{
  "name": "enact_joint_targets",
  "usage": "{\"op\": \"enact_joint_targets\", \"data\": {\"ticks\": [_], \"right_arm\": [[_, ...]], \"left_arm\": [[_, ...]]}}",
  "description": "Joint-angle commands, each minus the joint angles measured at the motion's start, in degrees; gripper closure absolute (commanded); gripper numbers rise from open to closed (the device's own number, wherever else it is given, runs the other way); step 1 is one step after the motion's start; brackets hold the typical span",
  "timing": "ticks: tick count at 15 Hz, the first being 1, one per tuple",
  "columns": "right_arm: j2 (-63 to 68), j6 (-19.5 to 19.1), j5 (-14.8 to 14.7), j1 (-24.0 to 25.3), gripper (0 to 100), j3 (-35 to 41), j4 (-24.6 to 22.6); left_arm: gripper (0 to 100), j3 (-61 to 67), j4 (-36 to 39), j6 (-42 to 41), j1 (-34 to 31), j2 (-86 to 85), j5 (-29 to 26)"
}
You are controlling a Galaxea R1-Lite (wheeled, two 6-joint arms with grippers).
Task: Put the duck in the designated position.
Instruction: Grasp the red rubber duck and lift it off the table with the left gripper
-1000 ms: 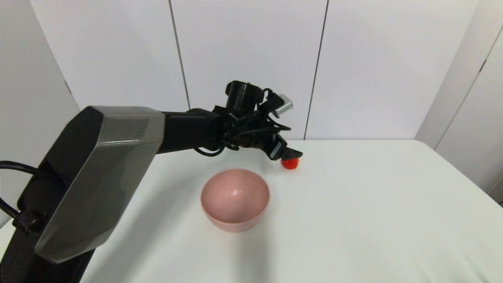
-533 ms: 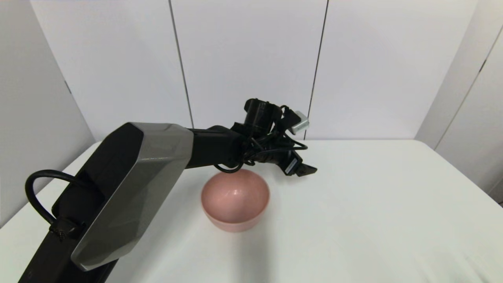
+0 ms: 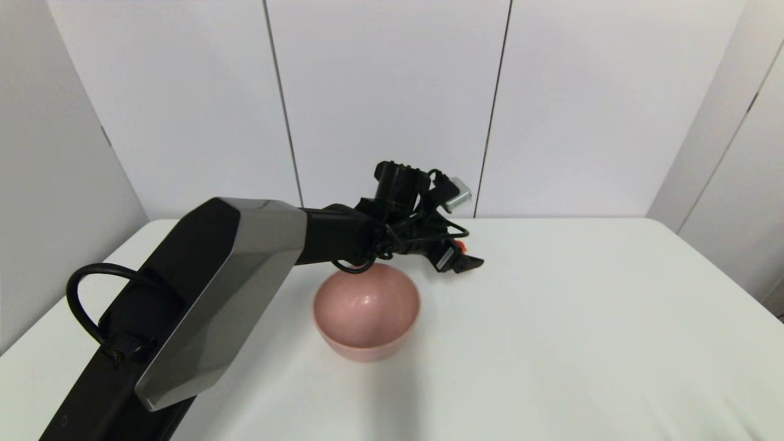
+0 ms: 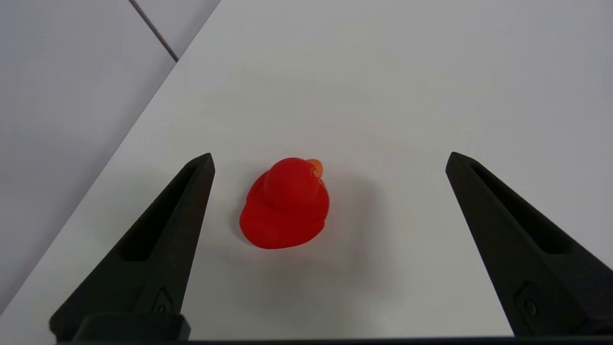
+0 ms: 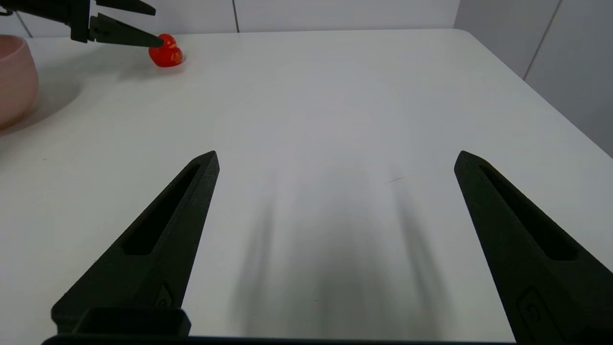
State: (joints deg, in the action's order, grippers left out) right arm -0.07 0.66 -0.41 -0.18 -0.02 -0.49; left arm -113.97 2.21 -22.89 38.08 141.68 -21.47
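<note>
Left gripper [image 4: 330,160] jaws spread wide around the duck [image 4: 285,206] on the table [image 4: 431,96], untouched.

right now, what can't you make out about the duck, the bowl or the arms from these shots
- Head view: the duck is almost wholly hidden behind the left gripper; only a red sliver shows.
- Right wrist view: the pink bowl is cut off by the picture's edge.
- Head view: the right gripper is out of frame, seen only from its own wrist.
- No view shows a marked spot for the duck.
</note>
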Motion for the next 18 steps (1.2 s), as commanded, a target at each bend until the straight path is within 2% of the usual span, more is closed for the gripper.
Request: {"op": "enact_joint_targets", "data": {"ticks": [1, 18], "right_arm": [[0.1, 0.0, 0.0, 0.0, 0, 0.0, 0.0], [0.1, 0.0, 0.0, 0.0, 0, 0.0, 0.0]], "left_arm": [[0, 0.0, 1.5, -0.1, -0.6, 0.9, -0.2], [0, 0.0, 4.8, 0.0, -2.6, 3.4, -0.4]]}}
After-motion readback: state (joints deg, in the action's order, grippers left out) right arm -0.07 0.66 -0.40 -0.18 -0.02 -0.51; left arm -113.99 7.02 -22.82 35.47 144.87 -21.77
